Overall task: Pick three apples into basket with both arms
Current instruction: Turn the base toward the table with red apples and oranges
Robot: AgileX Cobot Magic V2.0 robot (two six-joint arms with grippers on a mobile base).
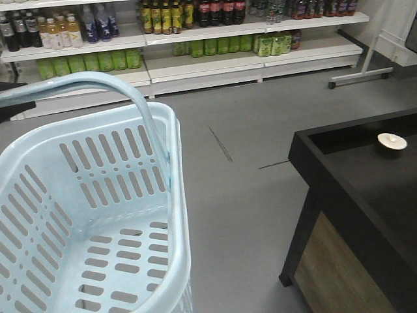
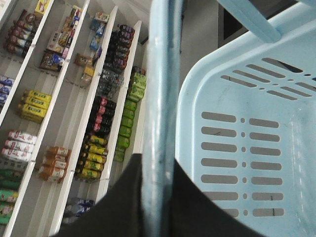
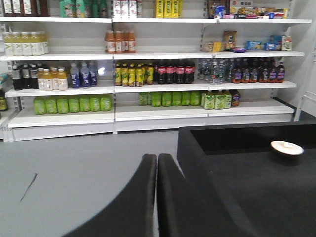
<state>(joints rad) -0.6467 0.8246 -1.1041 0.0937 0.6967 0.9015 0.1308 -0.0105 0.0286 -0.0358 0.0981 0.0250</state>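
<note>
The pale blue basket [image 1: 39, 195] fills the lower left of the front view, empty, with its swing handle [image 1: 140, 104] raised. In the left wrist view my left gripper [image 2: 158, 163] is shut on the basket handle [image 2: 163, 98], which runs up between the two black fingers; the basket's slotted wall [image 2: 247, 148] hangs to the right. My right gripper [image 3: 156, 160] is shut with nothing between its fingers, held above the grey floor beside the black table [image 3: 247, 187]. No apples show in any view.
A black tray-topped table [image 1: 365, 195] stands at the right with a small white round object [image 1: 391, 141] on it. White shelves of bottles [image 1: 182, 26] line the back wall. Grey floor [image 1: 241, 169] lies between.
</note>
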